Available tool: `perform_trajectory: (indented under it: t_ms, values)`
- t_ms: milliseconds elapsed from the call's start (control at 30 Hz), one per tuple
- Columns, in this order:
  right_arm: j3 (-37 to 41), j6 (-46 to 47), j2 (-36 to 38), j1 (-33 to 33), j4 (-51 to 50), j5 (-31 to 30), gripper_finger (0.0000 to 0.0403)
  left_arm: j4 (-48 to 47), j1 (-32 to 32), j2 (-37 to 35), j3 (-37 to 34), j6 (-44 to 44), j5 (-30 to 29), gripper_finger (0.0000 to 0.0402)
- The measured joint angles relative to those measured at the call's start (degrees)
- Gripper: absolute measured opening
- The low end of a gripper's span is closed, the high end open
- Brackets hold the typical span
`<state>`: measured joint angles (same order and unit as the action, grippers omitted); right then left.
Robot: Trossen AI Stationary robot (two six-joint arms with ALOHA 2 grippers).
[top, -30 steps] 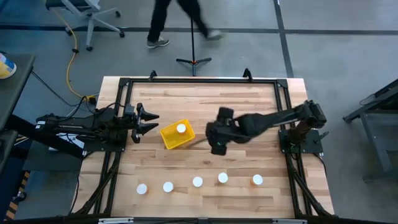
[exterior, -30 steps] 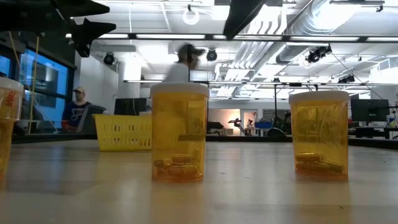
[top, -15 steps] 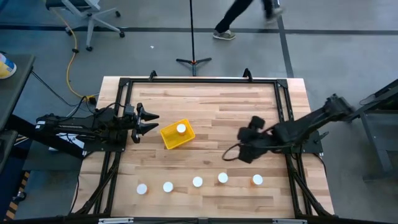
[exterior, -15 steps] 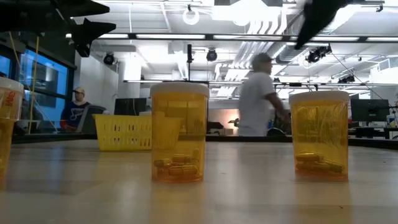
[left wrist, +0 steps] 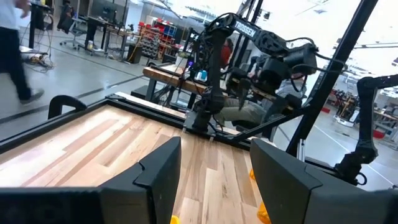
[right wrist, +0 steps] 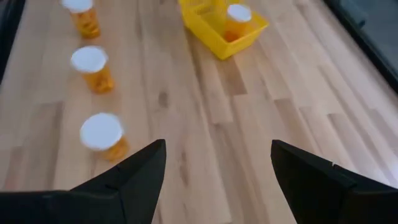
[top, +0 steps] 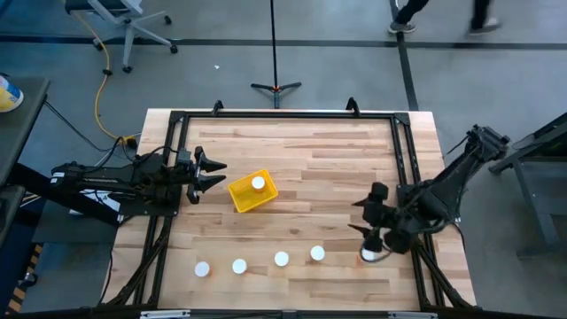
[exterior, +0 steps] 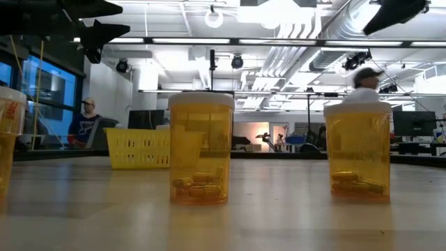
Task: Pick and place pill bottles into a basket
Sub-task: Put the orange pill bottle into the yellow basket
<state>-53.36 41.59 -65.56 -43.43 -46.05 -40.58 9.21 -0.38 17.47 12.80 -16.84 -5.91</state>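
The yellow basket [top: 250, 193] sits left of the table's middle with one white-capped pill bottle [top: 258, 183] standing in it; both also show in the right wrist view, basket [right wrist: 214, 34] and bottle [right wrist: 238, 15]. Several more bottles stand in a row along the near edge, from the leftmost one [top: 203, 268] to the rightmost one [top: 367, 256]. My right gripper [top: 363, 220] is open and empty. It hovers near the right end of the row, well above the table and a little beyond the rightmost bottle, which the arm partly covers. My left gripper [top: 213, 173] waits open, just left of the basket.
The right wrist view shows three bottles of the row, the nearest one [right wrist: 102, 137] just beyond the fingers. Black frame rails [top: 403, 159] border the table. Bare wood [top: 319, 168] lies between basket and right arm. A person walks on the floor beyond the far edge [top: 407, 13].
My right gripper has swung from beside the basket toward the table's right and near edges, ending near the rightmost bottle of the row. The bottles and basket have stayed in place. A person behind the table has walked toward the right.
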Motion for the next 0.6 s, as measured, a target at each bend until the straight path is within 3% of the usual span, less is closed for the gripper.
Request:
perform_trajectory:
  t_ms: [200, 433, 533, 600]
  values:
    - [0.0, 6.0, 0.0, -8.6, 1.2, -3.2, 0.0281, -0.1, 0.0, 0.0, 0.0, -0.9, 0.0, 0.0227]
    - [0.0, 1.0, -0.3, -16.3, 13.9, -5.7, 0.0281, -0.1, 0.0, 0.0, 0.0, -1.5, -0.2, 0.0227]
    - [-0.1, -0.3, -1.3, -17.2, 15.5, -2.0, 0.0281, -0.1, 0.0, 0.0, 0.0, -1.5, -0.7, 0.0227]
    - [-0.1, -0.1, -2.2, -17.0, 15.4, 4.4, 0.0281, -0.1, 0.0, 0.0, 0.0, -1.5, -1.0, 0.0227]
